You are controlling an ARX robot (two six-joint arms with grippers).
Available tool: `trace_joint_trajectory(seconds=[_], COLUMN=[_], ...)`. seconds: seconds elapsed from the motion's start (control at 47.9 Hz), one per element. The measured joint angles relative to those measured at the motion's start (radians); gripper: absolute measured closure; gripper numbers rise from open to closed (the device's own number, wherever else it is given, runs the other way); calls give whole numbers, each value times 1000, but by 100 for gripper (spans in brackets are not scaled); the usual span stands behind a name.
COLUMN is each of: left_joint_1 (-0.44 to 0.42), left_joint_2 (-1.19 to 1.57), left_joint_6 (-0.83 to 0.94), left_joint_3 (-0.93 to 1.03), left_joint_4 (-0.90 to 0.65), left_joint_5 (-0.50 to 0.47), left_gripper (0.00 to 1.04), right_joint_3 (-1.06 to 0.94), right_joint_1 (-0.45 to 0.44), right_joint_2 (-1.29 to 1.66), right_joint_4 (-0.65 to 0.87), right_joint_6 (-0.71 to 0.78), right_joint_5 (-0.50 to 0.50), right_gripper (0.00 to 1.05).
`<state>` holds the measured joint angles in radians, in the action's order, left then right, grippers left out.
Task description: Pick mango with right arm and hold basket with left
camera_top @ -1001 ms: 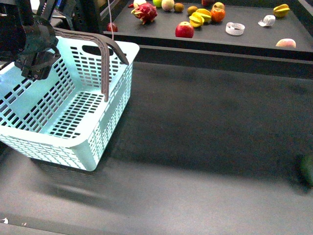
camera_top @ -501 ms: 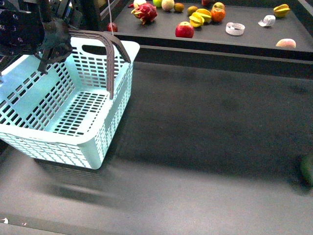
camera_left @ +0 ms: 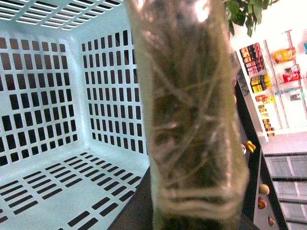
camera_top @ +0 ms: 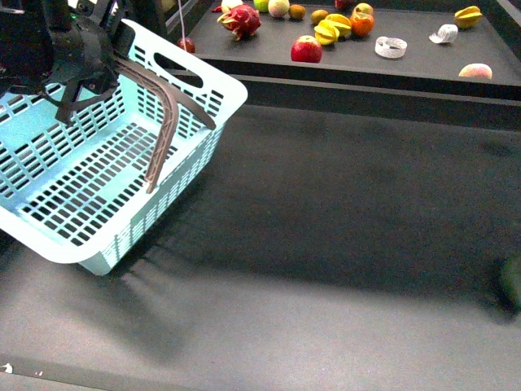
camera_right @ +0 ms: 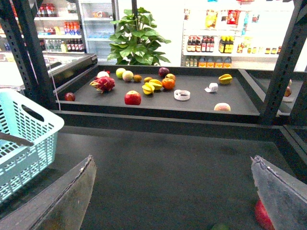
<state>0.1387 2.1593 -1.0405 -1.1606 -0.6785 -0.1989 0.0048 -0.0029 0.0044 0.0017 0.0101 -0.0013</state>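
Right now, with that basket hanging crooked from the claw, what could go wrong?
1. The basket is tilted, held only by a handle in the left claw; it could swing or slip loose.
2. The mango sits alone near the front right edge of the shelf, so the open right claw might knock it off instead.

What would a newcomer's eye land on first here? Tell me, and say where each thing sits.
The big pale turquoise basket at front left, tilted, with the left gripper clamped on its grey-brown handle. Next, the fruit on the raised dark shelf at the back: a red apple, a pink dragon fruit and yellow starfruit beside an orange. The right gripper hangs open over the dark counter.
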Motion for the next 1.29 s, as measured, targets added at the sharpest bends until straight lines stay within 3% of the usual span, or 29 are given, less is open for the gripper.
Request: trace_joint_trajectory(seconds=[0.334, 0.521, 0.772, 1.293], left_joint_1=[59, 165, 256, 293], left_joint_2=[-237, -290, -290, -322], left_joint_6=[251, 425, 607, 678], left_joint_3=[277, 366, 392, 448], left_joint_4=[-140, -177, -234, -233], left_joint_5=[235, 353, 432, 602], left_gripper=[97, 97, 97, 97], right_joint_3=[0, 0, 0, 0], right_joint_1=[0, 0, 0, 0], right_joint_2=[0, 0, 0, 0], right_joint_4=[0, 0, 0, 0], right_joint_6=[0, 0, 0, 0], right_joint_5=[0, 0, 0, 0], right_gripper=[8, 8, 8, 8])
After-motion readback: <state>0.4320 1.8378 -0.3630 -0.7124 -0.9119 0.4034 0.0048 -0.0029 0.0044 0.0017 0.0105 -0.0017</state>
